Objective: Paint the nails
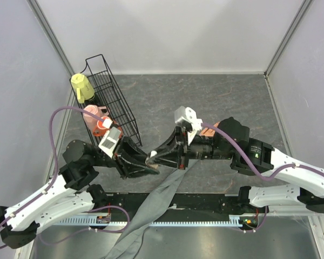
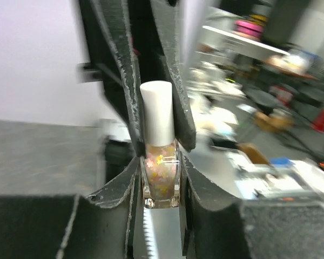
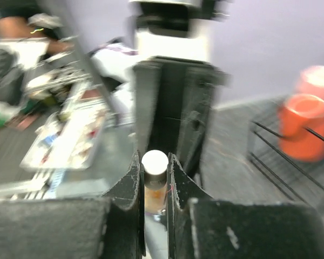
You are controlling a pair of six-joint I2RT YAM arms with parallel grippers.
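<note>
While the left end effector (image 1: 149, 162) is clamped on the glass body of a nail polish bottle (image 2: 161, 175), the right end effector (image 3: 155, 174) meets it from the opposite side with its fingers (image 3: 130, 189) pressed against both sides of the white cap (image 3: 155, 161). The two arms come together over the middle of the tabletop (image 1: 216, 91). A grey sleeve (image 1: 161, 200) runs diagonally from the near edge up to just beside that meeting point and passes beneath the right arm there. The nails sit somewhere at its far end, but they cannot be picked out in any view, and only part of the hand shows behind the right gripper, so how near they lie to the bottle cannot be told. Only the overhead view shows the sleeve, along with a black wire basket (image 1: 120, 108) off to the left holding a yellow cup (image 1: 82, 87) and a pink cup (image 1: 92, 113). The left wrist view best shows the polish itself: clear, with pale gold and pink glitter flakes, the bottle upright between the black fingers. The right wrist view looks along the cap and catches a blurred orange cup (image 3: 305, 127) behind the basket wires. The bottle's lettering, if there is any, and the marks on a white tag (image 1: 110, 140) on the left wrist are too small or blurred to read.
</note>
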